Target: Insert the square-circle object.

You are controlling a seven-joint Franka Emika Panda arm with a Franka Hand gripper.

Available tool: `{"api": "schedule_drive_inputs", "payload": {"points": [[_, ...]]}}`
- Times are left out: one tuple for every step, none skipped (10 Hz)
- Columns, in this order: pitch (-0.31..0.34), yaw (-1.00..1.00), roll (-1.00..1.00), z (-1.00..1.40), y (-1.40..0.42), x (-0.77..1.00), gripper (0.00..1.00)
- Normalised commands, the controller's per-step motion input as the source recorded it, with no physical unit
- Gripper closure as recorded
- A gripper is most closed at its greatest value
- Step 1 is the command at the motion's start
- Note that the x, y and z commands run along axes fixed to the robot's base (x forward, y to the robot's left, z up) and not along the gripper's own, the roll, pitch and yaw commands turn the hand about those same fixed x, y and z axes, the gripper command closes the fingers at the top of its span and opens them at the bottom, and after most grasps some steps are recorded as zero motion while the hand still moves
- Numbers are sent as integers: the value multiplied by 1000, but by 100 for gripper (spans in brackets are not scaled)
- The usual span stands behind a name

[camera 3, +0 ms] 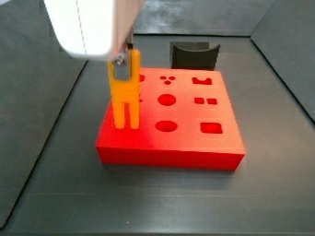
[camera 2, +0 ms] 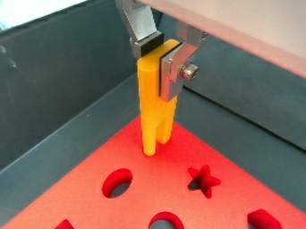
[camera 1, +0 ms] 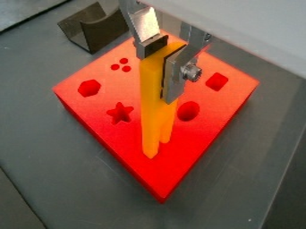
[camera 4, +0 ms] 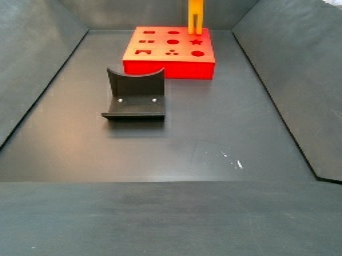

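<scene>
1. Your gripper (camera 1: 164,55) is clamped on the top of the square-circle object (camera 1: 156,103), hanging upright over the red block (camera 3: 185,147).
2. Prongs look like they're at their matching holes in the block's corner, so probably push straight down.
3. Keep it vertical going down.

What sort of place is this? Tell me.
Probably a robot test cell: a dark walled floor, a red block with shaped holes, and the end effector holding the orange-yellow bar upright over the block.

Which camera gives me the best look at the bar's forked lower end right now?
A wrist view: the square-circle object, held in the gripper, shows both prongs over the red block. A side view shows them smaller; another crops the bar.
</scene>
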Motion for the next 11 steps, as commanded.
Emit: {"api": "schedule_drive_inputs", "payload": {"points": [[0,-109,87,-337,-60,0,100],[-19,-86,67,-354,-63,0,100],[-33,-77,44,-369,-57,20,100],[-59,-60,36,-477,-34,17,100],[-110,-54,14,-674,-26,0,100],[-193,-63,0,-880,-34,0,100],[-196,-60,0,-886,-57,0,100],[-199,-54,-11,-863,0,0,100],[-223,0,-177,-586,100,9,100],[-161,0,-129,-666,103,0,100],[-90,40,-16,-574,26,-80,100]]}}
